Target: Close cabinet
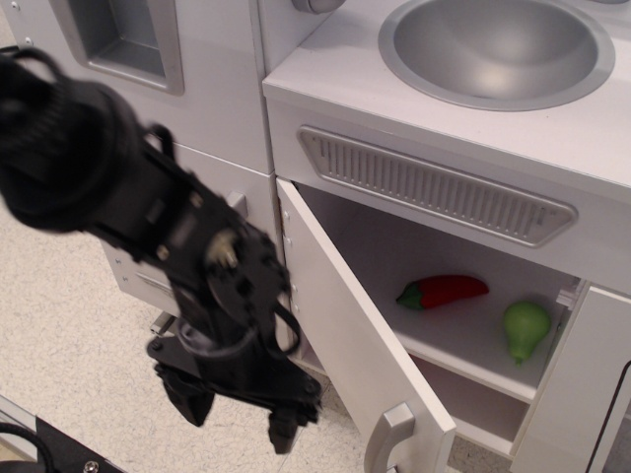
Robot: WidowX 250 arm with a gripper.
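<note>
The cabinet (463,325) under the sink stands open, with one inner shelf. Its squarish white door (355,340) swings out toward me, with silver hinges on its left edge and a grey bar handle (386,440) at its lower end. My black gripper (237,414) hangs low at the left of the door, on its outer side, a little apart from it. Its jaws are spread and hold nothing.
A red chili pepper (444,291) and a green pear (525,328) lie on the shelf inside. A grey ribbed vent panel (434,185) sits above the opening, below the silver sink (498,49). Another white door (582,394) is at the right. The floor is beige.
</note>
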